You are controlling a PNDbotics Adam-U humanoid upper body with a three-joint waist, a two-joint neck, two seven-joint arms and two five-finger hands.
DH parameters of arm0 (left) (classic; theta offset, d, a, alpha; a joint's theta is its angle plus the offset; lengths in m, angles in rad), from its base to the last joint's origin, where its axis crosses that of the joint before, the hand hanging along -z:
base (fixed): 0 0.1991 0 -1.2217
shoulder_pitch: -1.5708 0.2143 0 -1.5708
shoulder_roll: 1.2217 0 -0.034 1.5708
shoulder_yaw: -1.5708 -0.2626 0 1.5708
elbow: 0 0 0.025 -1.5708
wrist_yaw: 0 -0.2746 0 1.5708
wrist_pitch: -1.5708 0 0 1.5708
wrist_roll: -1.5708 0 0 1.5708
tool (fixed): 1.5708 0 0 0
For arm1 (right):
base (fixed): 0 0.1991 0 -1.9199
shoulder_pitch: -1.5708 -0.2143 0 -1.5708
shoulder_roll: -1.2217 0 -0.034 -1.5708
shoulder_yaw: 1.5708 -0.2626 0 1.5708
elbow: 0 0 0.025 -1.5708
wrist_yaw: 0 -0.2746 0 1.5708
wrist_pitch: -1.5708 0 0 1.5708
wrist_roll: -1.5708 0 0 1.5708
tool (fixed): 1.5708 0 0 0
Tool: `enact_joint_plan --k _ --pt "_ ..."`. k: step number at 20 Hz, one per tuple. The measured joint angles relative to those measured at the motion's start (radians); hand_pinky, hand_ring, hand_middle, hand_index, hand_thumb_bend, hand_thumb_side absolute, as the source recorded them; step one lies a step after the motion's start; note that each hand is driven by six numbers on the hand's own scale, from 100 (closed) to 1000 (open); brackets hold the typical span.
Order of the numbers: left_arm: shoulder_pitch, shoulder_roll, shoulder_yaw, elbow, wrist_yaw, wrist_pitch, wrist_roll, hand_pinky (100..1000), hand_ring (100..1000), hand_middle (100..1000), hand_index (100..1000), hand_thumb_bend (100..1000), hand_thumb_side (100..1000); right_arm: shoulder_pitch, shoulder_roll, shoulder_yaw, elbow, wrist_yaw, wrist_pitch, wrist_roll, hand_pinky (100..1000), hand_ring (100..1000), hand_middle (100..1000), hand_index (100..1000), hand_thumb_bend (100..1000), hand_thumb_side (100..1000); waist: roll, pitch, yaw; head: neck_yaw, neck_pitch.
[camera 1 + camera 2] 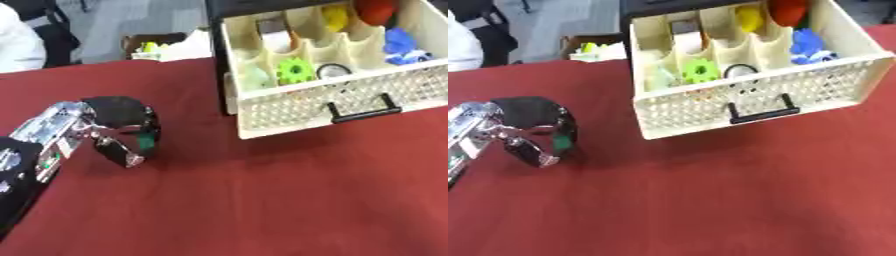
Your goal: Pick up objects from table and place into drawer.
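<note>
My left hand [114, 127] hovers low over the red table [262, 200] at the left, its black fingers curled down toward the thumb. A small dark green patch [147, 143] shows at the fingertips; its shape is unclear. To the right stands the open cream drawer [350, 102] with a perforated front and a black handle [363, 111]. Its compartments hold a green gear [296, 71], a pale green piece [256, 77], a round dark-rimmed thing [332, 71], a blue thing [404, 46], a yellow thing [335, 16] and a red thing [376, 10]. My right hand is out of view.
The drawer juts out of a black cabinet [220, 60]. Behind the table's far edge sits a cardboard box [157, 46] with small yellow-green things and white paper. A person's white sleeve [17, 45] shows at the far left.
</note>
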Motion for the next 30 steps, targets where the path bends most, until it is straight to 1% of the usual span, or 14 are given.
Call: enact_joint_plan --k 5,8,18,23,30 --pt "0.0 0.0 0.0 -0.01 0.016 0.003 -0.002 547 566 443 646 100 290 0.0 0.0 -0.001 0.0 0.0 0.0 -0.004 688 700 589 697 100 1000 -0.004 -0.002 0.001 -0.002 0.0" --pt "-0.002 0.001 0.0 -0.025 0.031 0.006 0.0 544 563 442 645 100 287 0.001 0.0 -0.001 0.0 -0.002 0.001 -0.005 688 701 589 698 100 1000 -0.006 -0.009 0.001 -0.003 0.0" --pt "-0.004 0.011 0.0 -0.078 0.087 0.026 0.001 538 558 443 642 100 283 0.001 0.0 -0.003 0.0 -0.011 0.0 -0.014 688 701 590 699 100 1000 -0.012 -0.019 0.001 -0.003 0.0" --pt "-0.008 0.019 0.004 -0.115 0.139 0.044 -0.015 538 556 443 639 100 277 0.006 0.0 -0.003 0.0 -0.018 -0.001 -0.019 688 702 591 700 100 1000 -0.013 -0.029 0.003 -0.003 0.0" --pt "-0.012 0.037 0.027 -0.171 0.226 0.077 -0.044 535 551 440 635 100 271 0.011 -0.001 -0.004 0.0 -0.031 -0.004 -0.028 689 703 593 702 100 1000 -0.018 -0.049 0.008 -0.003 0.001"
